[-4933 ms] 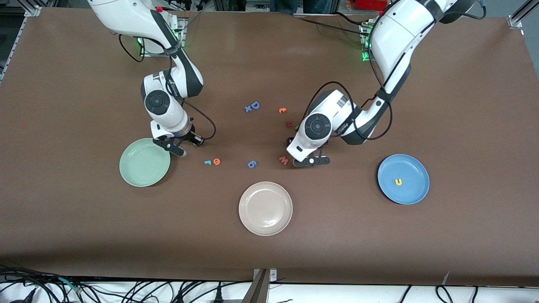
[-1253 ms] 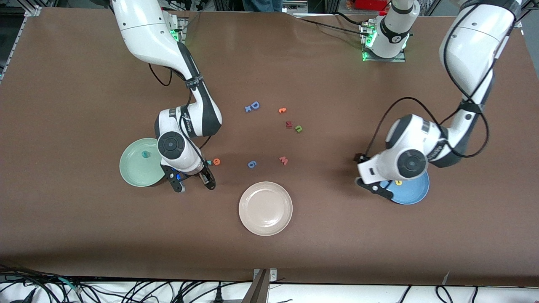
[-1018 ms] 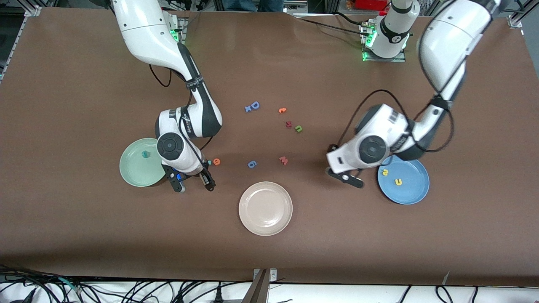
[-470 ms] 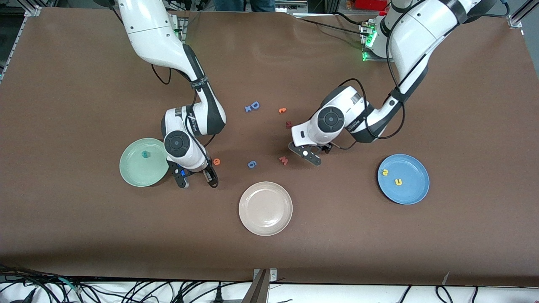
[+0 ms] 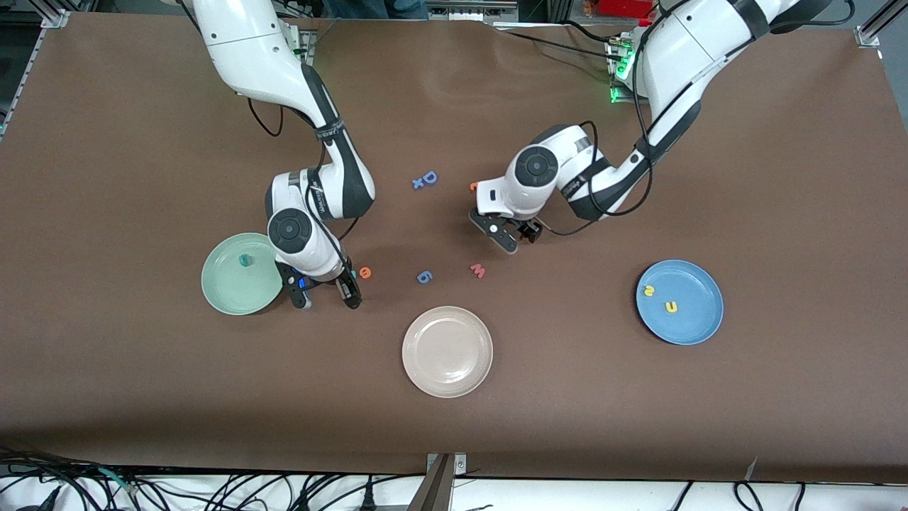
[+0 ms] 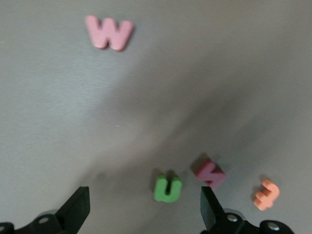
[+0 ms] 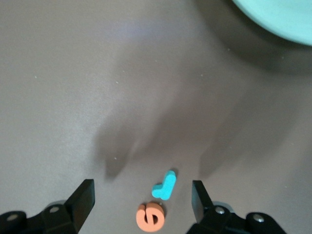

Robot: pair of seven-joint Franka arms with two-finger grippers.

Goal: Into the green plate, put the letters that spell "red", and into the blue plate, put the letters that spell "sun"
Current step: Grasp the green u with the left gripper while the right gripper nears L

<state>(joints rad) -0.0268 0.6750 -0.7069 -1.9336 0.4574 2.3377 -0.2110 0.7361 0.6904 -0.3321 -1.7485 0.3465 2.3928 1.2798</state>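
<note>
The green plate (image 5: 228,291) holds the teal "d" (image 5: 245,260). Two yellow letters, the "s" (image 5: 648,289) and the "u" (image 5: 670,306), lie in the blue plate (image 5: 691,323). My right gripper (image 5: 323,292) hangs open beside the green plate. The small teal "r" (image 7: 164,185) and the orange "e" (image 7: 150,217) lie on the table between its fingers (image 7: 83,197). My left gripper (image 5: 514,234) is open over the table's middle. The green "n" (image 6: 167,189) lies between its fingers (image 6: 209,209); in the front view it is hidden.
A dark red letter (image 6: 210,174) and an orange letter (image 6: 266,194) lie right beside the "n". A pink "w" (image 5: 477,270), a blue letter (image 5: 423,277), a blue "D" (image 5: 429,177) and the cream plate (image 5: 447,383) are also on the table.
The left arm swung from the blue plate back over the middle letters, leaving a second yellow letter in that plate. The right gripper shifted slightly over the "r" and "e".
</note>
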